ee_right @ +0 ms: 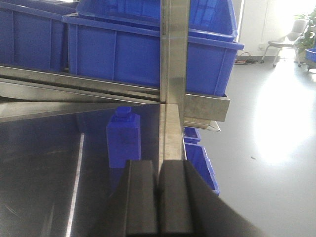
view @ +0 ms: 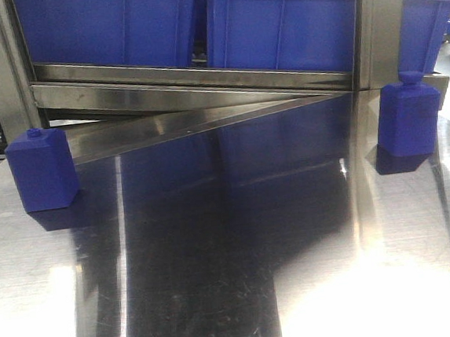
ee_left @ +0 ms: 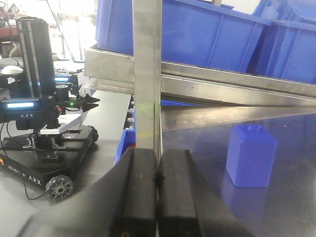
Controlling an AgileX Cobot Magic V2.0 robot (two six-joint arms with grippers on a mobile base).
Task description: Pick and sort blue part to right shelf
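1. The left gripper (ee_left: 158, 165) and right gripper (ee_right: 159, 170) both have their pads pressed together and hold nothing. Coming down like that would likely knock a part over.
2. 2 blue parts stand upright on the table (view: 219, 279): the left part (view: 42, 169) and right part (view: 408, 117), each just beside a post (view: 378, 29), below the shelf (view: 194, 80).
3. A spread finger may strike the post.
4. The parts are matte, blocky and slope-shouldered. The steel table is slick and mirror-bright, so a nudged part may slide.
5. The bins (view: 275, 22) are glossy plastic.

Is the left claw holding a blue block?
No, the left claw is shut on nothing; the blue block stands apart on the table.
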